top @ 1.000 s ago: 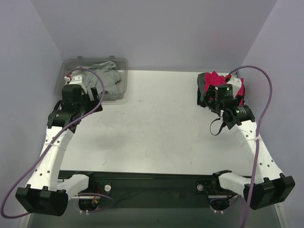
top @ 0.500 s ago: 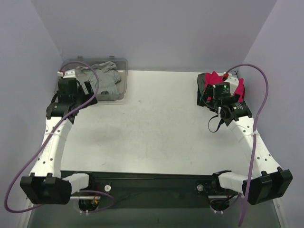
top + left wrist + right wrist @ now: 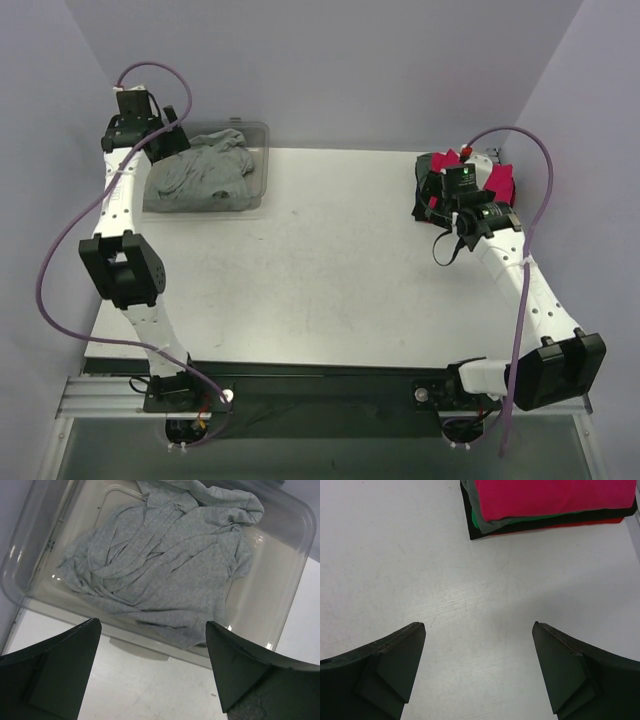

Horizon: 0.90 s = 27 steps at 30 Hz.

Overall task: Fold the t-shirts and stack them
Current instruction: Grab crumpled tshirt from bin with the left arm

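The large heather-grey short-sleeved t-shirt [image 3: 205,170] [image 3: 160,570] lies crumpled and unfolded inside the clear rectangular plastic bin [image 3: 264,150] [image 3: 295,580], at the upper left of the overhead view. In the left wrist view its wrinkled cloth fills most of the bin floor, with one bunched edge riding up toward the far wall at the top of the frame.

The other t-shirts form a folded stack [image 3: 500,182] [image 3: 555,500] at the upper right of the overhead view, close to the table's right edge. The right wrist view shows its layers at the top of the frame: bright pink-red cloth on top, then a thin grey layer, a sliver of green [image 3: 476,520] at the left corner, dark cloth beneath, and a red edge at the lower right.

The left gripper [image 3: 165,143] [image 3: 152,625] hangs over the bin's left part with its jaws spread wide — nothing is between them, and both dark fingers frame the shirt from above without touching it. The right gripper [image 3: 434,203] [image 3: 479,625] hovers just left of the stack, its jaws also wide apart and holding nothing — bare tabletop shows between them.

Everything rests on the white table [image 3: 330,260] [image 3: 420,555], and a purple cable [image 3: 45,262] loops beside each arm.
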{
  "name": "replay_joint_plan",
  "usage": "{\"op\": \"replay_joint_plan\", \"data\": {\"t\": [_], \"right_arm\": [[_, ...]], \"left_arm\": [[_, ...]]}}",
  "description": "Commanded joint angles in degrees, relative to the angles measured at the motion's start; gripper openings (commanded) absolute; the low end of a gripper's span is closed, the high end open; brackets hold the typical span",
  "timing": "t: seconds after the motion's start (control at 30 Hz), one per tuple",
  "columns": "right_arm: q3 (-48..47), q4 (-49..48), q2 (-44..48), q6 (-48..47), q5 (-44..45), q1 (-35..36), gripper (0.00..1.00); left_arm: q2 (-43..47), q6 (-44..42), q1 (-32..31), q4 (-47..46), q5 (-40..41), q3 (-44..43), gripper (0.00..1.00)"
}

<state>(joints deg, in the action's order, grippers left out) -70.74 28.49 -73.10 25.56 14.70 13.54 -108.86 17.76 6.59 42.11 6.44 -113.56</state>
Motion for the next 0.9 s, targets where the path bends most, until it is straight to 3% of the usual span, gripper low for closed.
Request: {"op": "replay_joint_plan", "data": {"t": [0.0,0.43,0.73,0.83,0.87], "right_arm": [[-4.0,-0.7,-2.6,0.2,-1.2,-0.1,0.93],[-13.8,2.3,-11.6,-1.8,-4.9,-0.3,0.93],[-17.5,5.5,-13.9,-3.2,-4.9,-1.1,0.93],[-17.9,5.9,-14.4,-2.8,-5.1,-1.1,0.93],[-18.0,5.9,-14.6,-2.7,-5.1,-1.1,0.93]], "left_arm": [[-8.7,-1.8,-0.1,6.8,-1.3,-11.0,0.97],[-29.7,-1.5,-0.4,4.3,4.5,-23.5,0.97],[-36.8,-2.0,-0.2,1.1,4.7,-25.6,0.97],[-37.7,-2.4,-0.3,-0.2,3.0,-25.5,0.85],[-37.8,-2.6,-0.2,-0.4,2.5,-25.5,0.65]]}}
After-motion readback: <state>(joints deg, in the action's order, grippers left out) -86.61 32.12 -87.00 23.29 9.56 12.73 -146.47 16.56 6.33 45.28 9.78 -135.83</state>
